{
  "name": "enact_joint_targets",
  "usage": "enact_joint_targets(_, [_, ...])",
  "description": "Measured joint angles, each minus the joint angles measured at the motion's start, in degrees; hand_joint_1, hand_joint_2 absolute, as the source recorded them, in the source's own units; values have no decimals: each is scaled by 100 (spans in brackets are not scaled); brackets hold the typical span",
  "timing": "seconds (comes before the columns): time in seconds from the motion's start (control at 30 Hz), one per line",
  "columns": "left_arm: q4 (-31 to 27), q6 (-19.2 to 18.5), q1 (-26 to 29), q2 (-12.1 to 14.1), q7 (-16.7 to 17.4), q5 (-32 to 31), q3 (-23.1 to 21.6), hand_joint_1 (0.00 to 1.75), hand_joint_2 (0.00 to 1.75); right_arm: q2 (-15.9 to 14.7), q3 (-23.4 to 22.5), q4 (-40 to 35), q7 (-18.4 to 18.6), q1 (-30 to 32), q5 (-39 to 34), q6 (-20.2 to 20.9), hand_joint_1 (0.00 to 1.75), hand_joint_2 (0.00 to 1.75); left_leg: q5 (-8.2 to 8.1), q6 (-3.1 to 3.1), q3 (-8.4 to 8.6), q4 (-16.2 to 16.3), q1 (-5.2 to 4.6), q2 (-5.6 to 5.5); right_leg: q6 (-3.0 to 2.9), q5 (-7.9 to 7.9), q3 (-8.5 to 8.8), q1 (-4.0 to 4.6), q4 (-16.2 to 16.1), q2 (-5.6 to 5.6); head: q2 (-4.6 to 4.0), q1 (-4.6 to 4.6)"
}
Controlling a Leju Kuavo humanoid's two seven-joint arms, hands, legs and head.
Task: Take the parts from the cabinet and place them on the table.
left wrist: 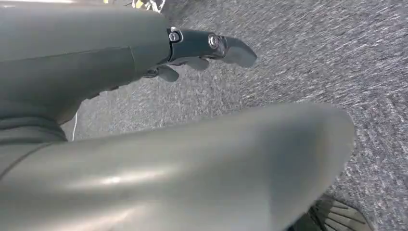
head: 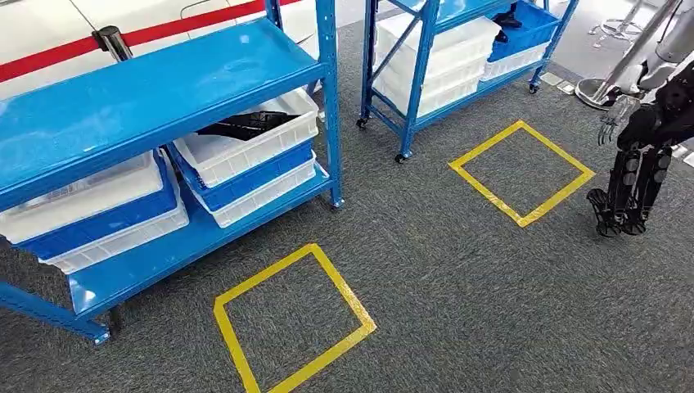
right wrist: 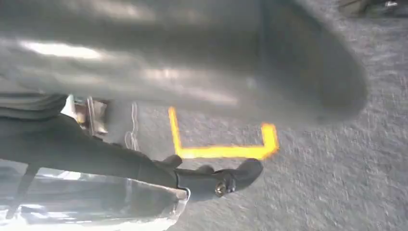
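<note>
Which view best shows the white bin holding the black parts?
The head view: the white bin sits on the near blue rack's lower shelf with black parts inside. Both wrist views face carpet, each past its own empty hand, left hand and right hand; neither shows the bin.

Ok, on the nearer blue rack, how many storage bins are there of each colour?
White bins: 4
Blue bins: 2
Total: 6
They sit on the nearer rack in two stacks, each white, blue, white. The top white bin of the right-hand stack holds black parts.
</note>
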Motion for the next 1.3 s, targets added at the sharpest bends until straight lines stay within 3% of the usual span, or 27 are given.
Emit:
enact_joint_targets(0.1, [2, 0, 27, -2, 0, 0, 26, 0, 0, -2, 0, 0, -2, -29, 2, 27, 0, 0, 12, -36, -29, 4, 37, -67, -65, 8, -8, 15, 11, -87, 0, -11])
enact_joint_targets(0.13, [2, 0, 31, 2, -4, -2, 35, 0, 0, 2, 0, 0, -2, -22, 0, 38, 0, 0, -36, -57, -35, 60, 58, 41, -107, 29, 9, -29, -10, -150, 0, -13])
enact_joint_targets(0.17, [2, 0, 28, 2, -11, -2, 35, 0, 0, -4, 0, 0, -4, -15, 2, 38, 0, 0, -173, -86, -123, 263, 34, 346, -143, 12, 18, -13, -14, -193, 0, -18])
enact_joint_targets(0.23, [2, -2, 15, 2, -18, -4, 33, 0, 0, 0, 0, 0, -4, 1, 11, 53, 0, 0, -638, -127, -581, 1159, 54, 554, -202, -6, 16, 30, -12, -324, 0, -68])
enact_joint_targets(0.3, [2, -4, 18, 2, -24, -4, 35, 0, 0, -13, 0, 2, -4, 11, 20, 81, 0, 0, -864, -132, -983, 1904, 53, 572, -229, -24, 7, 64, -10, -473, 0, -70])
enact_joint_targets(0.37, [2, -11, 41, 2, -24, -2, 42, 0, 0, -15, 0, 2, -4, 11, 26, 90, 0, 0, -593, -88, -879, 1634, 49, 588, -248, -38, 18, 93, -11, -585, 0, -70])
enact_joint_targets(0.43, [2, -11, 45, 4, -28, -2, 46, 0, 0, -13, 0, 0, -4, -3, 37, 101, 0, 0, -106, 29, -322, 608, 7, 704, -263, -54, 59, 130, -15, -693, 0, -70])
enact_joint_targets(0.47, [0, -15, 28, 7, -39, -2, 50, 0, 0, -9, 0, 0, -4, -9, 53, 110, 0, 0, -35, 141, -61, 132, -71, 1034, -270, -60, 79, 133, -19, -742, 0, -70])
enact_joint_targets(0.5, [-2, -24, 2, 15, -44, -2, 57, 0, 0, 2, 0, 0, -2, -13, 64, 125, 0, 0, -84, 176, -62, 115, -80, 1131, -228, -86, 82, 198, -17, -794, 0, -28])
enact_joint_targets(0.53, [-2, -24, -13, 13, -52, -4, 72, 0, 0, -4, 0, 0, 4, -17, 66, 134, 0, 0, -85, 176, -75, 105, -122, 1064, -213, -92, 77, 135, -19, -843, 0, -62])
enact_joint_targets(0.6, [0, -26, 1, 11, -52, -9, 92, 0, 0, 22, 2, 0, 15, -21, 79, 136, 0, 0, -70, 217, -78, 82, -138, 943, -183, -85, 127, 123, -59, -978, 0, -75])
enact_joint_targets(0.63, [0, -24, 5, 11, -52, -7, 103, 0, 0, 28, 2, -9, 15, -36, 90, 134, 0, 0, -4, 265, -18, -34, -110, 852, -143, -97, 165, 177, -69, -986, 0, -77])
enact_joint_targets(0.67, [0, -22, 16, 2, -52, 0, 107, 0, 0, 13, 4, -11, 20, -41, 98, 134, 0, 0, 71, 241, 34, -114, -51, 802, -130, -172, 103, 153, 69, -664, 0, -57])
enact_joint_targets(0.7, [0, -13, 6, 2, -52, 4, 116, 0, 0, 9, 4, -9, 20, -27, 105, 134, 0, 0, 97, 282, 20, -122, -29, 738, -168, -351, -57, 145, 397, -427, 0, -64])
enact_joint_targets(0.77, [0, -17, -13, -10, -52, 7, 123, 0, 0, -11, 4, -7, 20, -5, 125, 134, 0, 0, 107, 269, -3, -121, -29, 581, -203, -729, -498, 94, 1295, -294, 0, -59])
enact_joint_targets(0.8, [0, -17, -10, -17, -52, 9, 127, 0, 0, -22, 4, -7, 20, 4, 131, 134, 0, 0, 108, 265, -9, -115, -27, 493, -177, -834, -697, 79, 1682, -283, 0, -49])
enact_joint_targets(0.83, [0, -17, 0, -17, -52, 17, 129, 0, 0, -28, 4, -7, 20, 10, 136, 134, 0, 0, 109, 257, -1, -114, -17, 408, -122, -804, -763, 64, 1772, -282, 0, -40])
enact_joint_targets(0.87, [0, -17, 5, -22, -52, 20, 131, 0, 0, -37, 4, -4, 20, 20, 138, 134, 0, 0, 107, 245, 7, -110, -4, 321, -41, -665, -687, 41, 1564, -281, 0, -44])
enact_joint_targets(0.93, [0, -17, 15, -33, -52, 26, 131, 0, 0, -55, 4, -4, 11, 20, 146, 134, 0, 0, 91, 175, 27, -85, 28, 157, 133, -199, -243, -29, 566, -204, 0, -44])
enact_joint_targets(0.97, [0, -17, 14, -33, -52, 26, 131, 0, 0, -57, 4, -4, 4, 17, 147, 134, 0, 0, 68, 127, 10, -42, 38, 96, 196, -28, -36, -91, 94, -1, 0, -29])
enact_joint_targets(1.0, [0, -17, 10, -31, -52, 26, 133, 0, 0, -50, 7, -2, 2, 18, 147, 134, 0, 0, 24, 58, -14, 28, -9, 46, 156, -39, -51, -58, 24, 81, 0, -5])
enact_joint_targets(1.03, [0, -15, 5, -31, -55, 26, 133, 0, 0, -50, 9, -2, -2, 4, 147, 134, 0, 0, -10, 14, -33, 29, -7, 13, 66, -32, -49, -71, 13, -18, 0, -9])
enact_joint_targets(1.1, [0, -15, 28, -31, -59, 35, 136, 0, 0, -44, 20, -4, -4, -24, 157, 134, 0, 0, 3, -21, -45, 9, 39, -31, -36, -29, 11, -25, 28, -78, 0, -40])
enact_joint_targets(1.13, [0, -15, 32, -31, -61, 37, 138, 0, 0, -44, 26, -4, -4, -21, 160, 134, 0, 0, 5, -40, -57, 46, 69, -62, -77, -9, 14, -63, 11, -132, 0, -35])
enact_joint_targets(1.2, [0, -15, 36, -31, -70, 39, 136, 0, 0, -46, 31, -2, -4, -1, 160, 134, 0, 0, -238, -85, -207, 407, 54, 418, -141, -18, 40, -42, 3, -232, 0, -86])
enact_joint_targets(1.23, [0, -15, 27, -28, -74, 39, 136, 0, 0, -46, 31, -2, -4, 10, 155, 136, 0, 0, -496, -109, -448, 880, 66, 519, -160, -31, 41, -20, 5, -293, 0, -94])
enact_joint_targets(1.3, [0, -19, 25, -28, -85, 35, 136, 0, 0, -48, 28, -2, -4, 19, 140, 136, 0, 0, -847, -129, -932, 1775, 69, 563, -194, -55, 40, 11, 8, -431, 0, -96])
